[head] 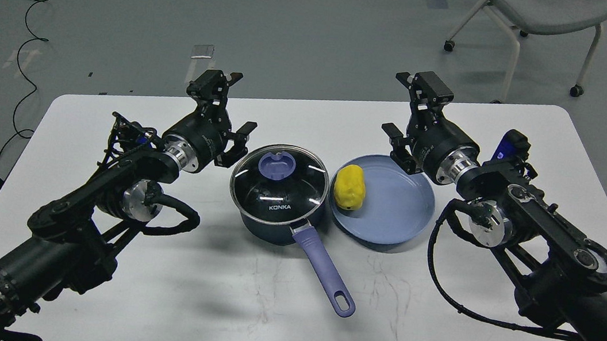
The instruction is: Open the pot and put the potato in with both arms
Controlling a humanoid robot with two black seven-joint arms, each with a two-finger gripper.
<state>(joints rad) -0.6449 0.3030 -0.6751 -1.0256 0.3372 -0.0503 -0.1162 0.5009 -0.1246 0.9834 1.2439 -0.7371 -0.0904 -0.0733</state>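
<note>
A dark blue pot point(279, 222) with a purple handle point(324, 271) stands mid-table. Its glass lid point(279, 182) with a purple knob point(277, 165) is on it. A yellow potato point(350, 186) lies at the left edge of a blue plate point(396, 216), just right of the pot. My left gripper point(215, 80) is open and empty, raised behind and left of the pot. My right gripper point(424, 85) is open and empty, raised behind the plate's far rim.
The white table point(239, 313) carries only the pot and the plate between my arms. A grey chair point(537, 14) stands on the floor behind the table's right end. Cables point(27, 15) lie on the floor at the far left.
</note>
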